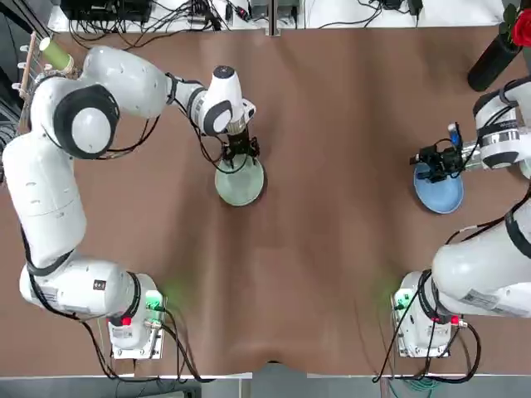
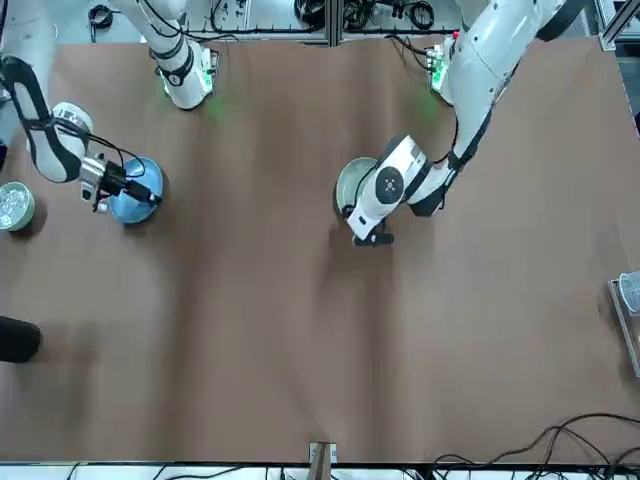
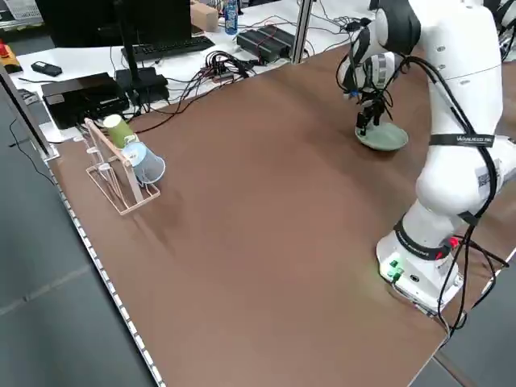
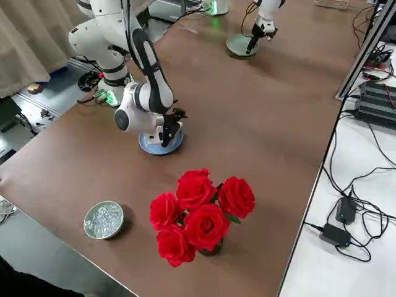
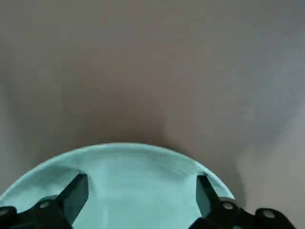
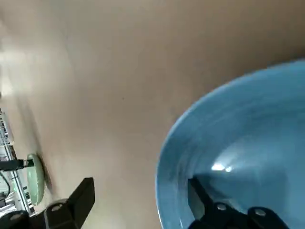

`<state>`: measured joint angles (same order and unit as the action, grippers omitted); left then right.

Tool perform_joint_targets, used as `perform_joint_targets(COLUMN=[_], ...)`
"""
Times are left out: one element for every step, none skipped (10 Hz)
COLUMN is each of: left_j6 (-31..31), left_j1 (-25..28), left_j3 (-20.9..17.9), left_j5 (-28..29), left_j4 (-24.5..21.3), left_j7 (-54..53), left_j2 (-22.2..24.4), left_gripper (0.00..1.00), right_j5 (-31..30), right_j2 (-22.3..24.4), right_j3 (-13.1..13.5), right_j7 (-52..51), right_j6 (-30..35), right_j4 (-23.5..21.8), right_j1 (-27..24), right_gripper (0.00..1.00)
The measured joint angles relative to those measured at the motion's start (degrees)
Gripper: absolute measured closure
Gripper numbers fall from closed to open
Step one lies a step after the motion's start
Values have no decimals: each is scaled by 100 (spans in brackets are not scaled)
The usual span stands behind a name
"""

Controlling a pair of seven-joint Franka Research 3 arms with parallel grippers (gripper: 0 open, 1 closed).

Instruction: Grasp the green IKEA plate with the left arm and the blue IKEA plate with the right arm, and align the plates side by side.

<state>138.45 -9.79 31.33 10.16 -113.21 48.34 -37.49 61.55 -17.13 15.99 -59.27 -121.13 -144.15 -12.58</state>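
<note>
The green IKEA plate (image 1: 241, 187) (image 2: 349, 181) (image 3: 386, 139) lies flat near the table's middle, left of centre. My left gripper (image 1: 241, 154) (image 5: 140, 191) points down at its far rim. It is open, with both fingers (image 5: 76, 192) spread wide just above the plate (image 5: 138, 169). The blue IKEA plate (image 1: 445, 194) (image 2: 134, 206) (image 4: 154, 146) lies at the right side of the table, well apart from the green one. My right gripper (image 1: 428, 160) (image 6: 143, 202) is open astride its far-left rim, one finger inside the plate (image 6: 248, 133) and one outside.
A vase of red roses (image 4: 198, 213) (image 1: 513, 35) stands at the far right corner. Beside it is a small pale green bowl (image 4: 103, 219) (image 2: 14, 205) of clear pieces. A wooden rack with cups (image 3: 122, 160) sits at the far left edge. Bare brown table (image 1: 340, 249) lies between the plates.
</note>
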Motion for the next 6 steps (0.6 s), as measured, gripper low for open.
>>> perform_joint_targets(left_j6=[0,0,0,0,0,0], left_j1=[-196,-297,-314,-318,-340,-373], left_j3=[-119,-176,-181,-182,-182,-182], left_j5=[0,0,0,0,0,0], left_j4=[87,153,226,313,401,483], left_j7=[88,145,166,170,170,171], left_j2=[-2,-8,-24,-60,-124,-183], left_gripper=[0,0,0,0,0,0], right_j5=[125,346,554,669,723,762], right_j2=[-3,-15,-60,-123,-154,-156], right_j3=[1,-1,-3,-3,-2,5], right_j7=[-3,-8,-9,-8,-9,-9], right_j6=[50,66,66,61,59,68], right_j4=[-1,-5,-6,-5,1,-2], right_j1=[29,134,317,471,516,516], right_gripper=[11,11,11,11,11,11])
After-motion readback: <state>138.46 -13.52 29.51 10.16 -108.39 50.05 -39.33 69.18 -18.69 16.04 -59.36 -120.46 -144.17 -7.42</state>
